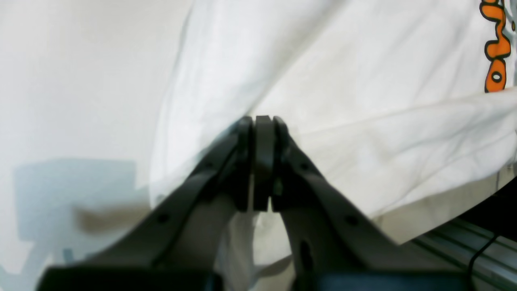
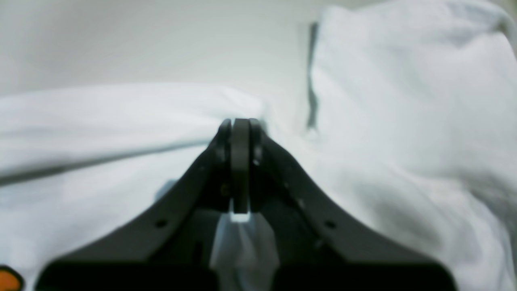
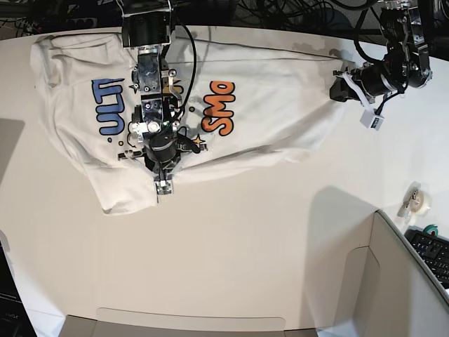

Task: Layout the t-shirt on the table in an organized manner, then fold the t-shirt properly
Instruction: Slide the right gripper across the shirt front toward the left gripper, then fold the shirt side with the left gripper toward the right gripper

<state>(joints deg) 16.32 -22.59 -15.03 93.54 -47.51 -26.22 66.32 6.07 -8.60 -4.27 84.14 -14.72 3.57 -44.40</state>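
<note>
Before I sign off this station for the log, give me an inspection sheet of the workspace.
Surface: white table, bare in front.
Job's things: t-shirt spread along the far edge, print up, still wrinkled, unfolded.
Clutter: tape roll at the right; keyboard beyond the box panel.
Grippers: left gripper shut on the shirt; right gripper shut on the shirt.
Cables: black cables along the far edge.
Surroundings: white box at the near edge and lower right; dark device at the lower-left edge.

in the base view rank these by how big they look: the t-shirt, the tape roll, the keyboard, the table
1. table: fills most of the view
2. t-shirt: spread across the far half
3. keyboard: only a corner shows at the right edge, so its rank is unsure
4. tape roll: smallest
</note>
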